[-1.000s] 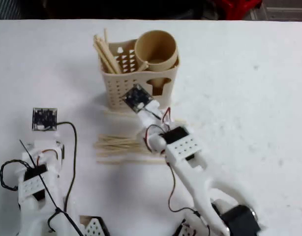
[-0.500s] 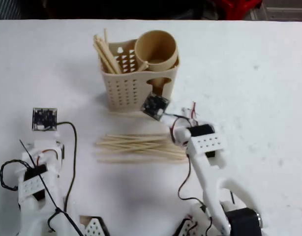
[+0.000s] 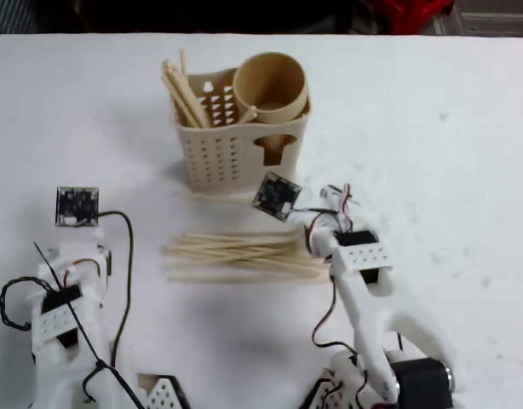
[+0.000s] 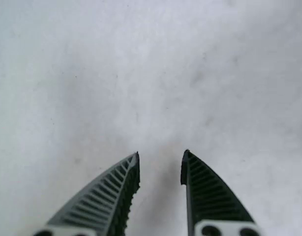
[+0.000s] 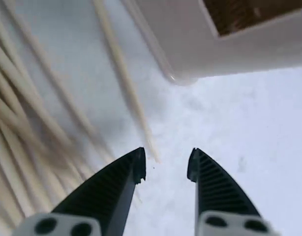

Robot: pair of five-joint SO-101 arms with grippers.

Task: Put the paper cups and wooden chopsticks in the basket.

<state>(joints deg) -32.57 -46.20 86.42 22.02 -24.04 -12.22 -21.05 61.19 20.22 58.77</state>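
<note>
Wooden chopsticks [image 3: 244,253] lie beside the right gripper [image 5: 166,156] — parted, empty — left gripper [image 4: 161,154] likewise.

Loose chopsticks [image 5: 23,162] blurred and edge-cropped, basket [image 5: 229,54] cropped, base of paper cup [image 3: 270,81] hidden inside it

White table [image 3: 432,128], red object [image 3: 410,10] beyond its far edge, dark room behind

My right pincer [image 5: 166,152] hangs with its jaws parted, a clear gap between the tips. Behind it my right arm [image 3: 357,256] stretches forward, wrist bent down. My left pincer [image 4: 161,154] is parted too. Behind it my left arm [image 3: 55,311] seems folded back low.
</note>
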